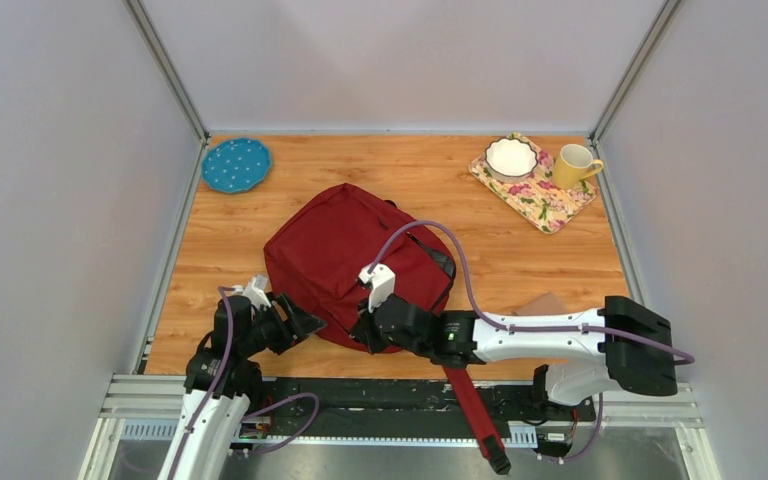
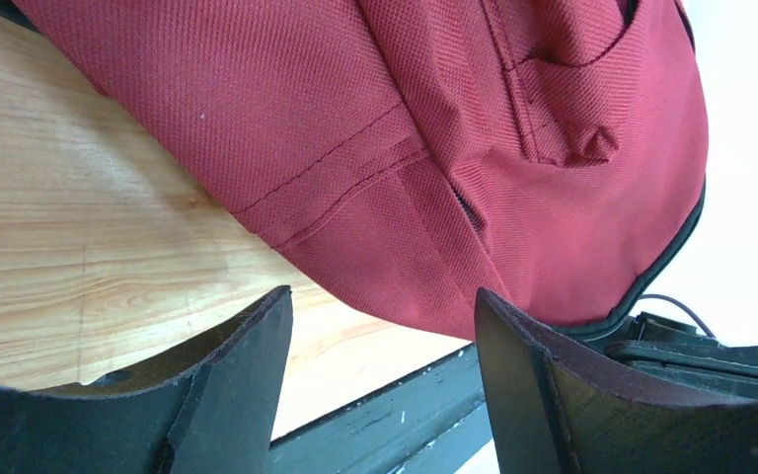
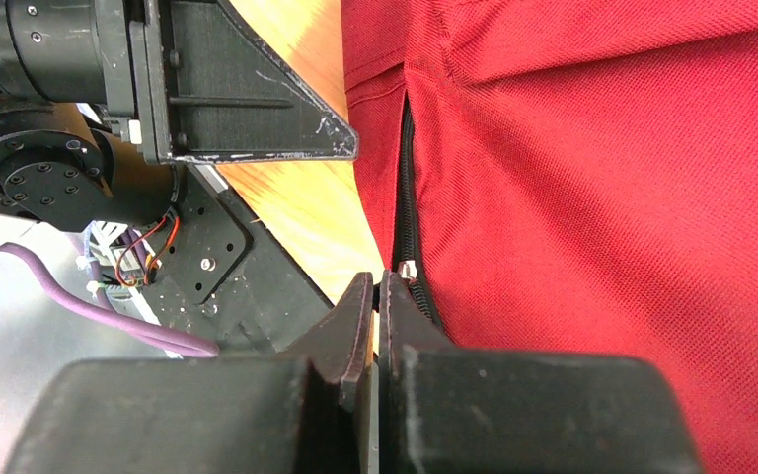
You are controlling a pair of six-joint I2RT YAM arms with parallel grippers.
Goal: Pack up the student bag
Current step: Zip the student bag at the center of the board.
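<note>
The student bag (image 1: pixel 350 255), a dark red backpack, lies flat in the middle of the wooden table. My left gripper (image 1: pixel 300 322) stands open at the bag's near-left corner, its fingers apart from the fabric. In the left wrist view the bag (image 2: pixel 405 118) fills the top, and the left gripper (image 2: pixel 383 296) has nothing between its fingers. My right gripper (image 1: pixel 368 335) is at the bag's near edge. In the right wrist view the right gripper (image 3: pixel 375 278) is shut on the pull of the black zipper (image 3: pixel 407 197), beside the metal slider (image 3: pixel 408 269).
A blue plate (image 1: pixel 236 165) sits at the back left. At the back right, a floral tray (image 1: pixel 550 205) carries a white bowl (image 1: pixel 511 157) and a yellow mug (image 1: pixel 574 166). A red strap (image 1: pixel 470 405) hangs over the table's front edge. A brown object (image 1: pixel 545 302) lies by the right arm.
</note>
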